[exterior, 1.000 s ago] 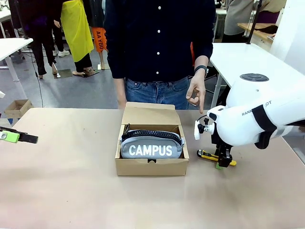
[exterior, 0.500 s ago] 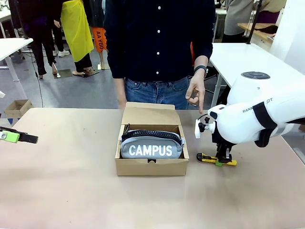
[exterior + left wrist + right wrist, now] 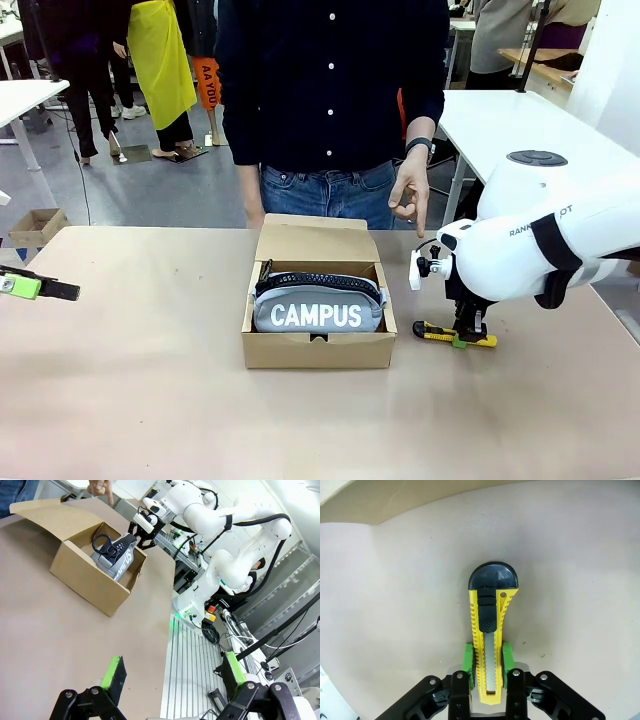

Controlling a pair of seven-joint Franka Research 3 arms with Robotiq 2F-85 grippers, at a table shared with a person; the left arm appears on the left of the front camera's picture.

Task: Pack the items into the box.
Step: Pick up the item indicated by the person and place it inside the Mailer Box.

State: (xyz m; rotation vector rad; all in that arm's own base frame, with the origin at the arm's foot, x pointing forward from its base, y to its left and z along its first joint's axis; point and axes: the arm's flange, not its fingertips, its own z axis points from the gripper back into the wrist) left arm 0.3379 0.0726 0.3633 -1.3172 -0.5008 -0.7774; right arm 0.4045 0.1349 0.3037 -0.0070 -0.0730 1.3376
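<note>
Yellow-and-black utility knife [image 3: 430, 331] pinched by right hand [image 3: 459, 343] beside cardboard box [image 3: 318, 351], person's finger [image 3: 423, 225] behind; left hand [image 3: 173, 659] agape.

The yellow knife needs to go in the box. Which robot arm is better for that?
The right arm. The right gripper is closed around the utility knife, lying on the table right of the box. The left gripper is open, far off at the table's left edge.

Workshop scene: a tan bench [image 3: 150, 400] spans the foreground. Beyond it, grey floor [image 3: 150, 195] at 11 o'clock, a left white table [image 3: 25, 95] at 10, a right white table [image 3: 520, 120] at 2, and a small open carton [image 3: 35, 225] at 9.
</note>
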